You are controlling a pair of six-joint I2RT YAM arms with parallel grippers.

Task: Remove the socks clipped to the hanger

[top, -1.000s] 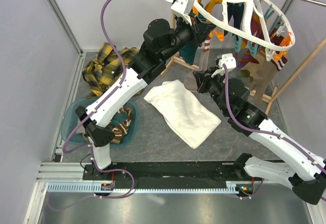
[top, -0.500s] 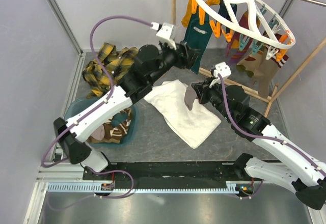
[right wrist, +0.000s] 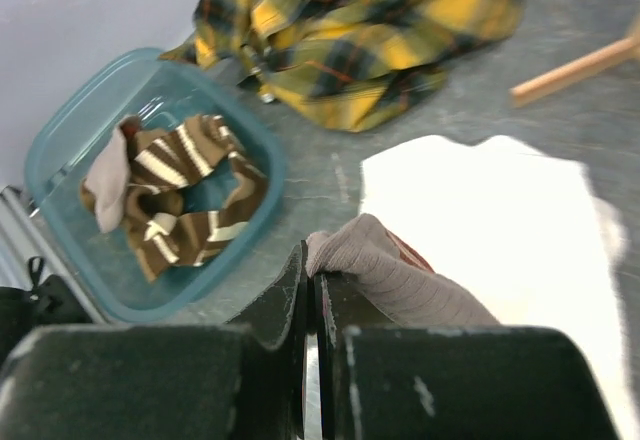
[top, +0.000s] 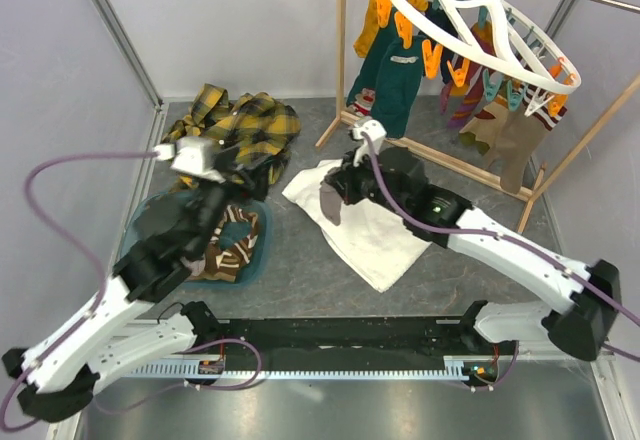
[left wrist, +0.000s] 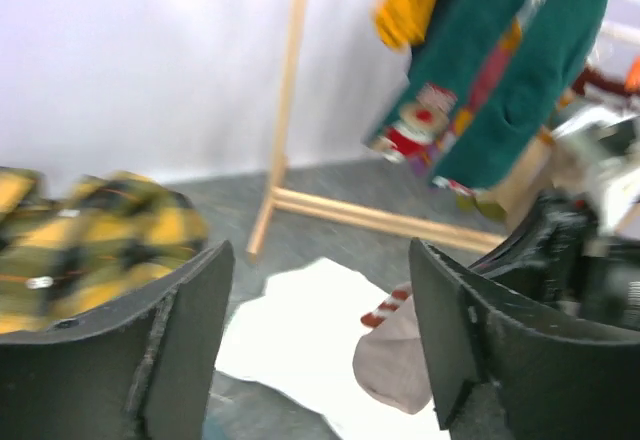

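The white ring hanger [top: 487, 35] hangs at the top right with orange and teal clips. Several socks are clipped to it: dark teal ones [top: 395, 75], a mustard one [top: 371, 20] and tan ones [top: 510, 135]. My right gripper [top: 336, 192] is shut on a tan sock with red stripes [top: 328, 206] and holds it above the white towel [top: 375, 230]. The right wrist view shows the jaws [right wrist: 312, 290] pinching that sock [right wrist: 400, 270]. My left gripper [top: 245, 172] is open and empty, by the plaid shirt. Its fingers [left wrist: 150, 350] frame the held sock [left wrist: 400, 365].
A teal bin [top: 140, 235] at the left holds brown striped socks [top: 235, 245]; it also shows in the right wrist view [right wrist: 60, 140]. The yellow-black plaid shirt [top: 235, 125] lies behind it. The wooden rack frame [top: 440, 155] stands at the back right.
My left arm has pulled back from the hanger, down and left to beside the bin. My right gripper has moved left with the tan sock, over the towel's far-left part.
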